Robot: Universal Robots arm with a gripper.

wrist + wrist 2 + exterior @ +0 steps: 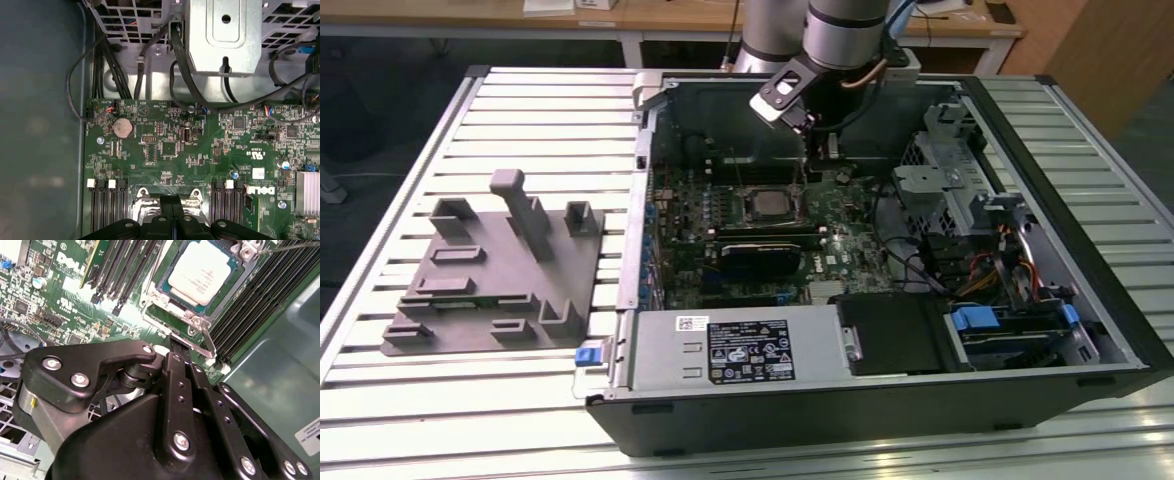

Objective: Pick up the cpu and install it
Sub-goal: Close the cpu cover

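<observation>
Gripper fingers were pressed together with nothing held, just beside the socket frame. The cpu was seated in its socket on the green board inside the opened computer case.

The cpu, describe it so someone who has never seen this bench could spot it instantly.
Look inside the open computer case, at the green motherboard. The cpu is the flat square in the metal-framed socket between the dark memory slots. Its pale silver top sets it apart.

Silver-grey tubular arm, matte black hand, silver screw heads
</observation>
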